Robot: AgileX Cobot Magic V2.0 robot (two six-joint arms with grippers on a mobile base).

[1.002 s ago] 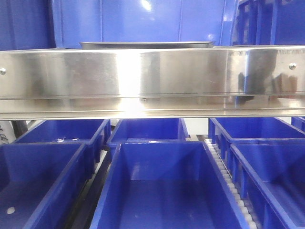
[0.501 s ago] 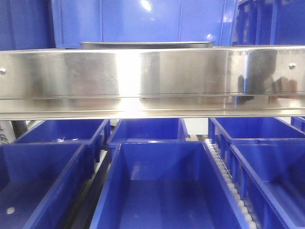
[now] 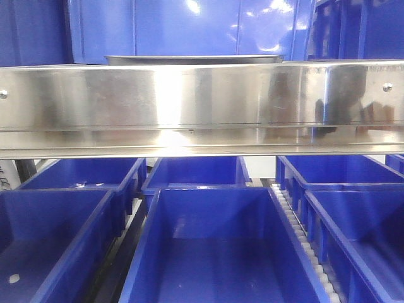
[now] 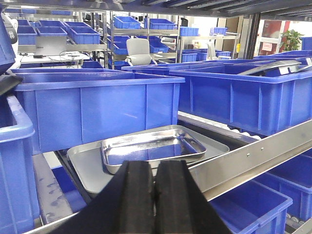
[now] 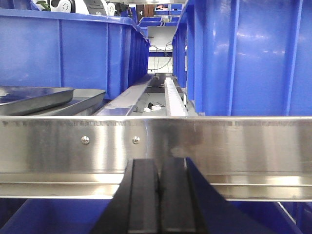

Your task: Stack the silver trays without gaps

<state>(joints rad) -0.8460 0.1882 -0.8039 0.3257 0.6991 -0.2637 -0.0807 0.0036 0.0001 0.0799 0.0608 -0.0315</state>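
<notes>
Left gripper: pressed shut, fingers together, nothing between them; hung low and just in front of the trays.
Right gripper: likewise clenched on nothing, held below and before the steel rail.
Upper tray: lay roughly square inside the lower tray, rims about parallel.
Position from left gripper: directly ahead, slightly above fingertip line, behind the rail.
Position from right gripper: off to the left, beyond the rail, only the tray edges visible.
Risk: likely snagging of a thin flared rim on a closed-finger push, tilting the upper tray instead of seating it.
Risk: possible knock against the rail on reaching in.
Surroundings: blue bins close behind, little room to slide.
</notes>
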